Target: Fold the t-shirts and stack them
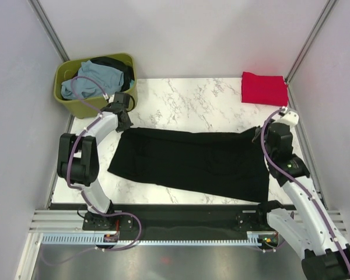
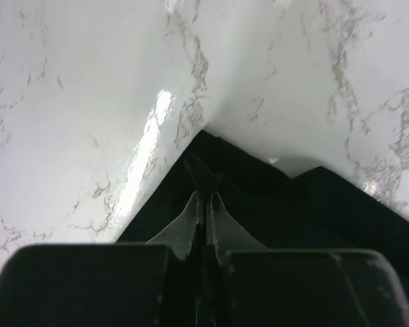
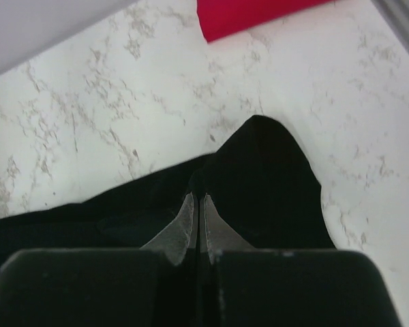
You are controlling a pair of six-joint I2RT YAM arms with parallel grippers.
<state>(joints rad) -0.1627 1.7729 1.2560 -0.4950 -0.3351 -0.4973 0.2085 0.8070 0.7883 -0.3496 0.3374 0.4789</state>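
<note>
A large black t-shirt (image 1: pixel 192 163) lies spread flat across the middle of the marble table. My left gripper (image 1: pixel 123 123) sits at its far left corner, shut on a small pinched peak of the black cloth (image 2: pixel 203 194). My right gripper (image 1: pixel 262 135) is at the far right corner, shut on a fold of the same shirt (image 3: pixel 197 197), whose rounded black edge (image 3: pixel 273 157) rises just beyond the fingertips. A bright red t-shirt (image 1: pixel 263 87) lies folded at the back right, and its edge shows in the right wrist view (image 3: pixel 252 15).
An olive-green tub (image 1: pixel 64 73) stands at the back left, right behind the left gripper. It holds a pale blue-grey shirt (image 1: pixel 96 79) and a dark one (image 1: pixel 119 67). Grey walls close in both sides, and bare marble (image 1: pixel 186 99) lies behind the black shirt.
</note>
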